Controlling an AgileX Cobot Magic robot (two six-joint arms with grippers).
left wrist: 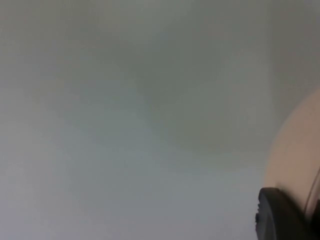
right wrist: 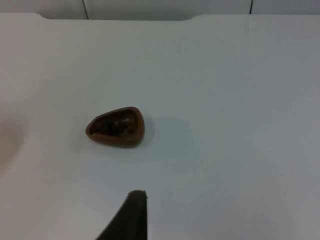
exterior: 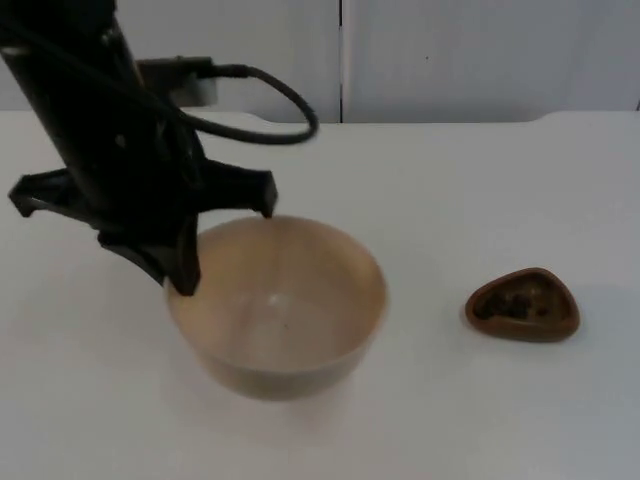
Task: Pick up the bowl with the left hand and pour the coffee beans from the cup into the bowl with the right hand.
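Observation:
A wide tan bowl (exterior: pixel 278 305) is held in the air left of the table's middle, and its inside looks empty. My left gripper (exterior: pixel 185 278) reaches down onto the bowl's left rim and is shut on it. In the left wrist view the bowl's pale outer wall (left wrist: pixel 295 165) stands right against a black fingertip (left wrist: pixel 280 217). A small brown cup (exterior: pixel 522 305) holding dark coffee beans rests on the table to the right of the bowl. My right gripper (right wrist: pixel 131 215) hangs above the table, short of the cup (right wrist: pixel 116 127) and apart from it.
The white table top (exterior: pixel 450 190) runs back to the grey partition wall (exterior: pixel 480 50). A hand-width gap of bare table separates the bowl and the cup.

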